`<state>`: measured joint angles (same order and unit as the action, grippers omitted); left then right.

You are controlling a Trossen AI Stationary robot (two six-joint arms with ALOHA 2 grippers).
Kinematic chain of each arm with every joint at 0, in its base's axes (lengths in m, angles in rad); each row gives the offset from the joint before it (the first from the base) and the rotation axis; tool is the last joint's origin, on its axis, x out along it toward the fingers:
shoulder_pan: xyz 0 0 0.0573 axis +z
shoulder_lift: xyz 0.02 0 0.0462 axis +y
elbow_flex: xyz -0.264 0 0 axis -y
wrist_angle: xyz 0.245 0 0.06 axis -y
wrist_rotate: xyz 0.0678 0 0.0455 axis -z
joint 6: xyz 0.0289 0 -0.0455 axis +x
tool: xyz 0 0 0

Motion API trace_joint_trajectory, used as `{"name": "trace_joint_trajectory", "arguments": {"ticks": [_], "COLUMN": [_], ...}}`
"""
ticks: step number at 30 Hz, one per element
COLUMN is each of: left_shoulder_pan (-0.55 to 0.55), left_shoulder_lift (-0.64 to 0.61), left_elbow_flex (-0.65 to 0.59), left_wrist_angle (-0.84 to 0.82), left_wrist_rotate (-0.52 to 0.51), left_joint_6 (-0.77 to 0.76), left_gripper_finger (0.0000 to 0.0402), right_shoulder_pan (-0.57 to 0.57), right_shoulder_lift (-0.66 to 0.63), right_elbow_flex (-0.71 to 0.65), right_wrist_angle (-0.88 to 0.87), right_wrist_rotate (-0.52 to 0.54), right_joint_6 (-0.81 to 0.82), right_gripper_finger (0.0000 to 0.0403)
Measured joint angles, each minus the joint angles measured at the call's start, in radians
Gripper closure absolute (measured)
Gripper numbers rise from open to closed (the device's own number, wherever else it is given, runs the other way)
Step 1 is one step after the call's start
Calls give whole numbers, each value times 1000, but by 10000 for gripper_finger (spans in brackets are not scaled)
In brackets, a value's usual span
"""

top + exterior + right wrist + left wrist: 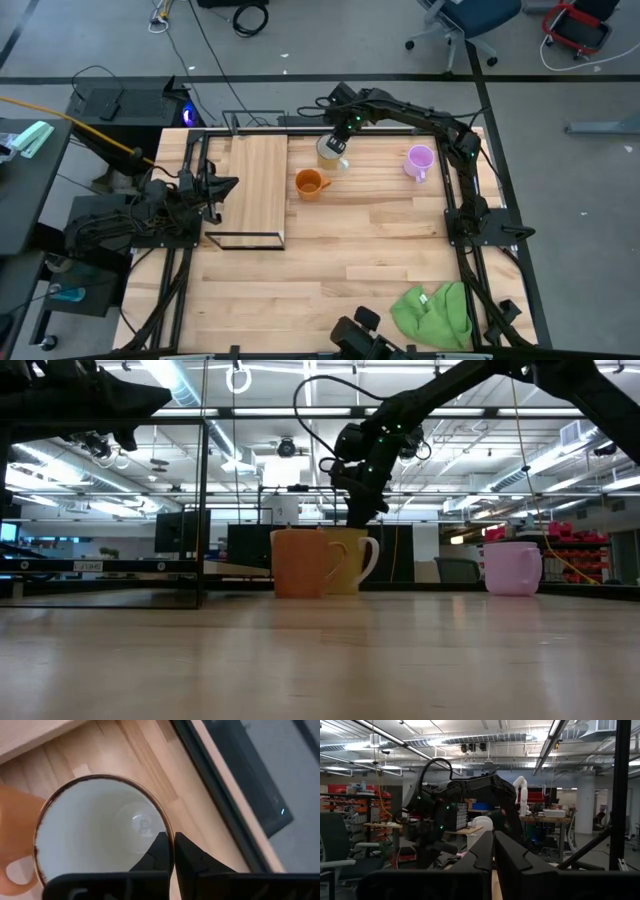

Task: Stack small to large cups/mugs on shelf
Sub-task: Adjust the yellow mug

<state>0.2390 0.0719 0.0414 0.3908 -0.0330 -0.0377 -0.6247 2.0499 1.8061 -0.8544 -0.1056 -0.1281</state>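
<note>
While the right arm reaches across the far side of the table, the scene reads so:

Right gripper: jaws drawn narrow on the rim of the cream mug, one finger inside the wall, the other outside; the rim's brown edge runs between them.
Cream mug: upright near the table's far edge, just beside the shelf's far right corner.
Orange mug: upright, just nearer than the cream mug and close to the shelf's right long edge; in the low view it overlaps the cream mug.
Purple mug: upright, well apart to the right, near the right arm's base.
Shelf: plank top bare, on the table's left half.
Left gripper: fingers pressed together on nothing, parked at the shelf's left edge.
Open room: bare tabletop across the near half; a green cloth lies at the near right corner.
</note>
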Motion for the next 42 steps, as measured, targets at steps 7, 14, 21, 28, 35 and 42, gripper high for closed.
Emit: {"name": "trace_joint_trajectory", "arguments": {"ticks": [7,14,21,28,35,42], "left_shoulder_pan": [0,0,0,0,0,0], "left_shoulder_lift": [0,0,0,0,0,0], "left_elbow_flex": [0,0,0,0,0,1], "left_wrist_angle": [0,0,0,0,0,2], "left_wrist_rotate": [-1,-16,-18,-19,-26,-43], "left_joint_6": [1,6,9,9,24,24], "left_gripper_finger": [378,383,382,378,385,378], "right_shoulder_pan": [0,0,0,-1,-1,-1], "right_shoulder_lift": [1,1,1,1,20,98], "right_elbow_flex": [0,0,0,0,4,79], "right_wrist_angle": [51,101,126,131,167,152], "right_wrist_rotate": [-76,-118,-144,-143,-165,-172], "right_joint_6": [-108,-172,-211,-235,-235,-229], "right_gripper_finger": [394,394,394,394,394,394]}}
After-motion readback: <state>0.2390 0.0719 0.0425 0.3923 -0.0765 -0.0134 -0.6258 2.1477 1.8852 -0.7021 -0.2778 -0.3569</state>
